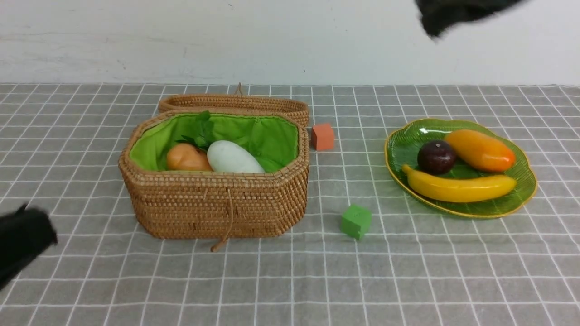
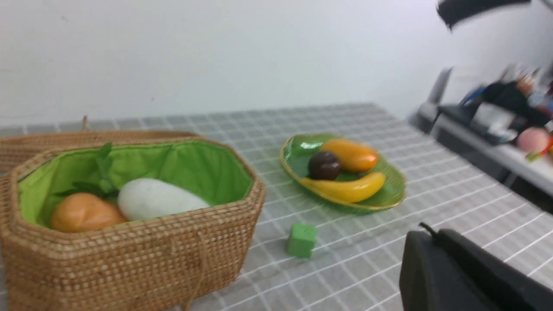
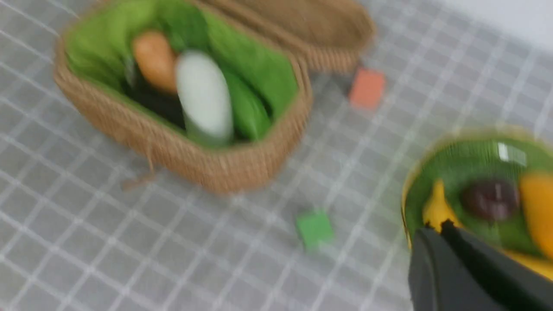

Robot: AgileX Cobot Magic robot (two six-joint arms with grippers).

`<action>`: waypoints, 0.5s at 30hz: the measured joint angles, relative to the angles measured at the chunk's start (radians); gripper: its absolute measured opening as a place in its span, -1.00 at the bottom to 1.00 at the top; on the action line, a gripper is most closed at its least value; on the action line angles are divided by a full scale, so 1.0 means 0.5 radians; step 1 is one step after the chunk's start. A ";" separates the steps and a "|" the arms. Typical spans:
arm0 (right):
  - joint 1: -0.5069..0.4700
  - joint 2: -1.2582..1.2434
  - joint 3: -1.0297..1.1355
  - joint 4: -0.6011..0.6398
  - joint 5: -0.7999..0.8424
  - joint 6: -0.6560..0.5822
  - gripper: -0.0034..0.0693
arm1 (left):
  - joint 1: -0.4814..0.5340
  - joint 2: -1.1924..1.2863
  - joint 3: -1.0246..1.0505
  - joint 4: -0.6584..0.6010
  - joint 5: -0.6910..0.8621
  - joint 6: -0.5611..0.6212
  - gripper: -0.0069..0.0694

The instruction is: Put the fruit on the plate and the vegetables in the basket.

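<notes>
In the front view, the wicker basket (image 1: 213, 181) sat left of centre with its lid (image 1: 235, 105) lying just behind it. Inside, a brown potato (image 1: 186, 158) and a white radish (image 1: 233, 158) lay touching, the radish leaves (image 1: 199, 133) against the green lining. At the right of the frame the green leaf-shaped plate (image 1: 528, 181) held the banana (image 1: 457, 188), the dark plum (image 1: 436, 156) and the orange mango (image 1: 480, 150). An orange-red cube (image 1: 322, 136) and a green cube (image 1: 356, 221) stood on the checked cloth (image 1: 290, 280) between basket and plate. The left gripper (image 1: 22, 240) showed only as a dark blur at the lower left edge, the right gripper (image 1: 453, 16) as a blur at the top right; I could not tell how either's fingers stood.

In the left wrist view, the basket (image 2: 129, 259) filled the lower left and the plate (image 2: 391, 196) lay mid-frame, fruit on it. Only a dark piece of the left gripper (image 2: 466, 276) showed at lower right, holding nothing visible.

In the right wrist view, badly blurred, a green gourd (image 3: 244, 108) and something dark, probably the eggplant (image 3: 155, 103), also lay in the basket (image 3: 181, 151).

By my judgement the sorting looked finished, so the step in hand was to pull both arms away. To do it well, each should lift clear before swinging off, the left avoiding the basket's rim and string loop (image 1: 224, 226), and the cubes should be left alone.
</notes>
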 joint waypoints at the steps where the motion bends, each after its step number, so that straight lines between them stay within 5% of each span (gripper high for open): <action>1: -0.001 -0.099 0.160 0.000 0.005 0.050 -0.91 | 0.000 -0.053 0.060 -0.005 -0.052 -0.002 -0.85; 6: -0.001 -0.516 0.858 0.025 -0.033 0.323 -0.91 | 0.000 -0.239 0.295 -0.010 -0.253 -0.004 -0.85; 15: -0.001 -0.949 1.555 0.099 -0.251 0.520 -0.89 | 0.000 -0.246 0.337 -0.010 -0.082 -0.004 -0.84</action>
